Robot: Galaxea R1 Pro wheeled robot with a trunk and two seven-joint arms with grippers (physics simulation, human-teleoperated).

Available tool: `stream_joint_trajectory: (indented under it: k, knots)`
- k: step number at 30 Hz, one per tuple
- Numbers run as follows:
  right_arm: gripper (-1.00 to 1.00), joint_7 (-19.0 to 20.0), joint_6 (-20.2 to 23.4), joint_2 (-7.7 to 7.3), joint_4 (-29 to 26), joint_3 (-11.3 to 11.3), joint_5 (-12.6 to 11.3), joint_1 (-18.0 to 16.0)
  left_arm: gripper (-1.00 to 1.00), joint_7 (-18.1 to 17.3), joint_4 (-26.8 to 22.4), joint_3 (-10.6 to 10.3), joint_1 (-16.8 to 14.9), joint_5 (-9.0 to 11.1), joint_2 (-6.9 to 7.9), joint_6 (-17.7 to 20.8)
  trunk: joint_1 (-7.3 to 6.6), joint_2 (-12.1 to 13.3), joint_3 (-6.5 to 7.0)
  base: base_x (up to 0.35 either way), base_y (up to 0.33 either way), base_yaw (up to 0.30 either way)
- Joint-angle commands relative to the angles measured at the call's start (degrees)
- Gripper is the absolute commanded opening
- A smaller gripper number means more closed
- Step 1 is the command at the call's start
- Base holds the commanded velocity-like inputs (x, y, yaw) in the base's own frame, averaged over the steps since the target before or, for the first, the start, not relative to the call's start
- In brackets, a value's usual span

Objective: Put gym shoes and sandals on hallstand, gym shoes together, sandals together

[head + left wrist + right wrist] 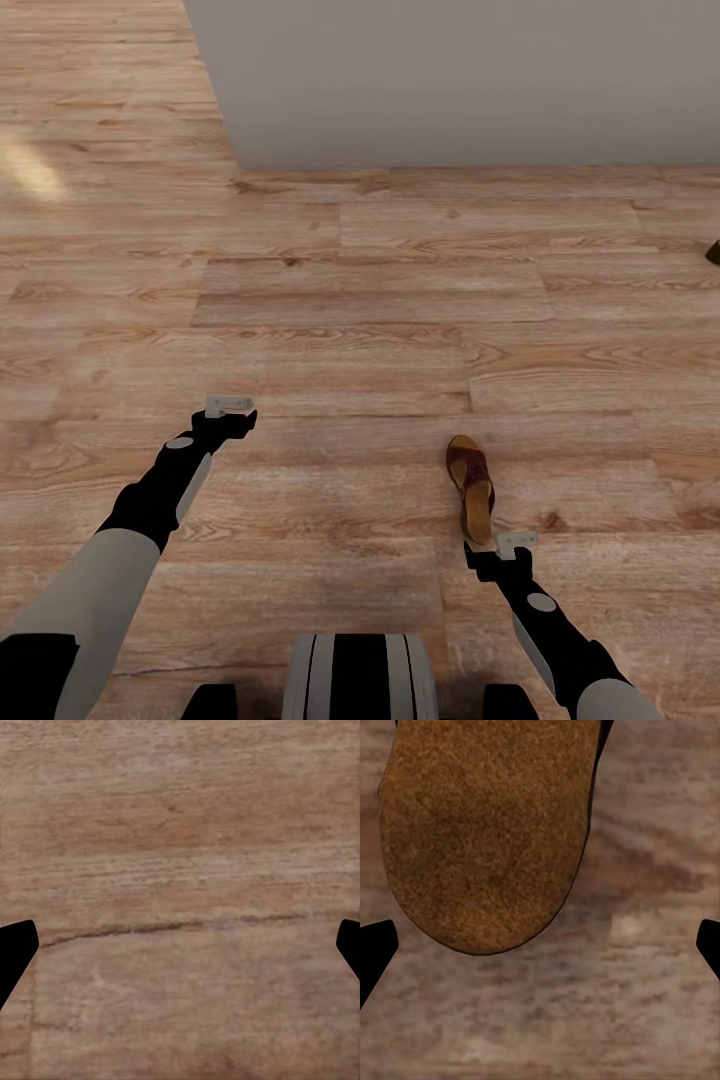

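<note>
One dark-brown sandal (471, 485) with a tan footbed lies flat on the corridor floor (340, 330), toe strap pointing away from me. My right gripper (513, 545) hangs open just behind its heel. In the right wrist view the sandal's heel (487, 832) sits just ahead of the gap between the spread fingertips (375, 952), apart from them. A dark shape (714, 252) at the right edge may be the other sandal; too little of it shows to tell. My left gripper (229, 405) is open over bare planks (180, 870). The gym shoes and the hallstand are out of view.
A plain light-grey wall (460, 80) rises beyond the planks at the top, its corner standing at the upper left. Wood flooring runs past that corner on the left side. My base (360, 675) is at the bottom centre.
</note>
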Motion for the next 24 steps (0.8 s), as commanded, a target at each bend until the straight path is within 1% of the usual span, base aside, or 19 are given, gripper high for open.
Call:
stream_joint_trajectory:
  k: [1,13,24]
  knots:
    - [1.00,-0.03,-0.15,-0.04,0.03,0.16,0.13,-0.02,1.00,-0.03,-0.09,-0.13,0.00,0.21,0.05,0.32,-0.01,-0.01,-0.03,0.000,0.000,0.000]
    - [1.00,-0.04,-0.15,-0.04,0.03,0.14,0.17,-0.02,1.00,0.02,-0.09,-0.21,0.02,0.21,0.07,0.32,-0.01,-0.01,-0.04,0.000,0.000,0.000]
    - [1.00,-0.06,-0.15,-0.04,0.03,0.15,0.15,-0.02,1.00,0.29,-0.06,-0.20,0.02,0.21,0.07,0.32,-0.01,-0.01,-0.04,0.041,0.015,0.000]
